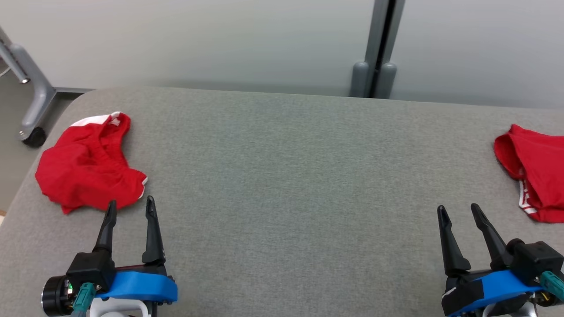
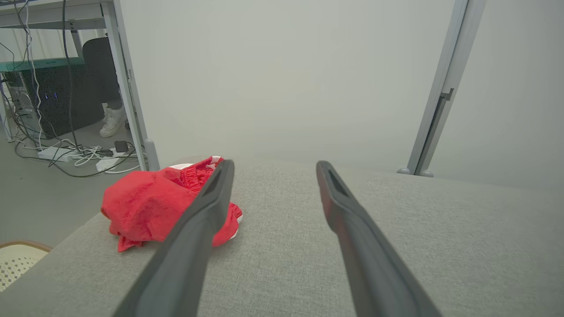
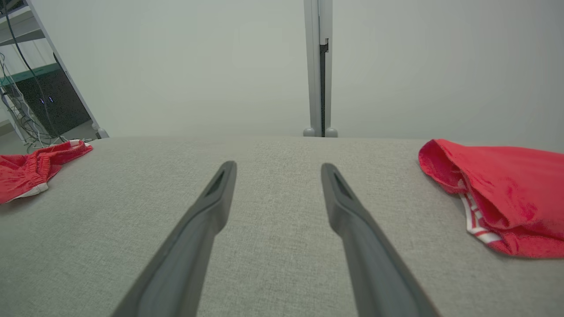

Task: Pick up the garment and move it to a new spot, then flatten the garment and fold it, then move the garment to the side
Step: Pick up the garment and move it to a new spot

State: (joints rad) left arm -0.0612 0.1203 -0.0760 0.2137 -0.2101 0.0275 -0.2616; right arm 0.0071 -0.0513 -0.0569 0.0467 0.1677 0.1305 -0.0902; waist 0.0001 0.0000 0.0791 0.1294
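Black fingers (image 1: 153, 229), blue brackets (image 1: 141, 285) (teal plugs (image 1: 83, 296), perhaps)

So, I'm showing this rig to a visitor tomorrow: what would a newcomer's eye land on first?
Two bright spots on the grey table: a crumpled red garment at its left end, just ahead of the left gripper, and a second red garment at its right edge, right of the right gripper. Both grippers are open and hold nothing.

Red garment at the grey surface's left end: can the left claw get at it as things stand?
Probably yes: the open left claw sits just short of the red garment, nothing between.
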